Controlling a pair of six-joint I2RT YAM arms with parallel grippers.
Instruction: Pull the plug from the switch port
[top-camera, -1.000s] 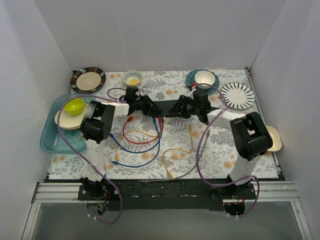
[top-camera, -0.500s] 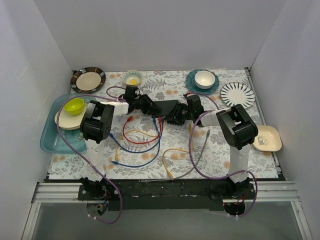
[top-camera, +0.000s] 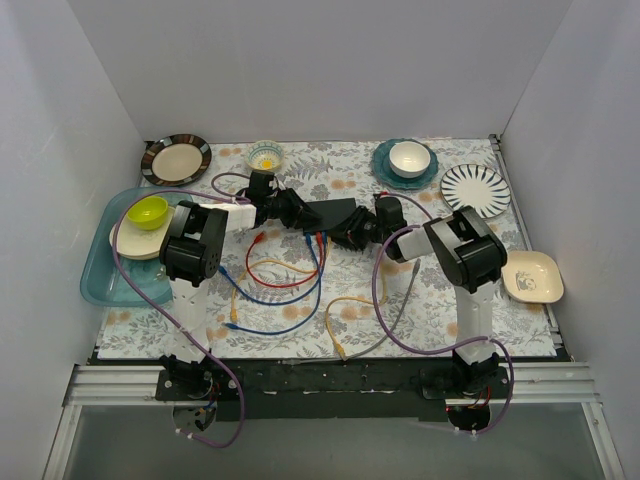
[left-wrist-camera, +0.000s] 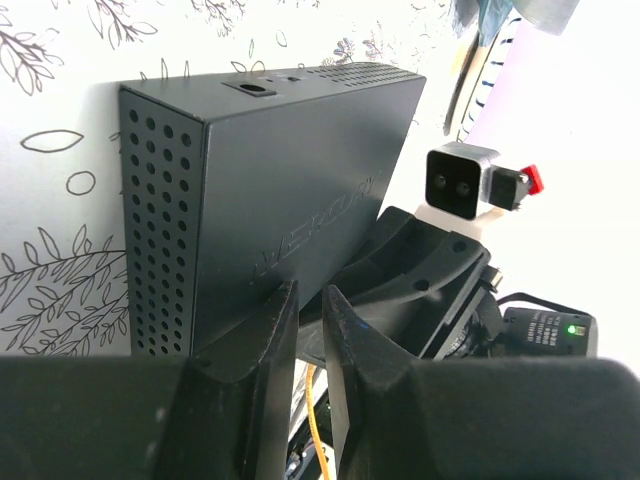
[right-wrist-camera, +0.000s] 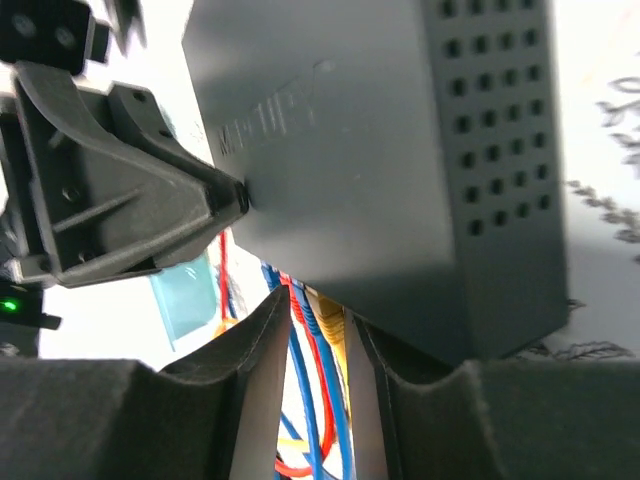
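Left gripper (left-wrist-camera: 308, 295) jaws near-together on switch (left-wrist-camera: 300, 150) mid-counter, right gripper (right-wrist-camera: 320, 308) clamp on plug (right-wrist-camera: 332, 322) unclear: pull crooked and you'll drag the switch.

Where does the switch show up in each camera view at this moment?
Top external: the switch is the black box lying mid-table, just above the loose cable loops.
Left wrist: it fills the centre and left, its perforated side facing left.
Right wrist: it fills the upper right.
Shared landmark: the coloured cables at its socket edge, seen low in both wrist views.
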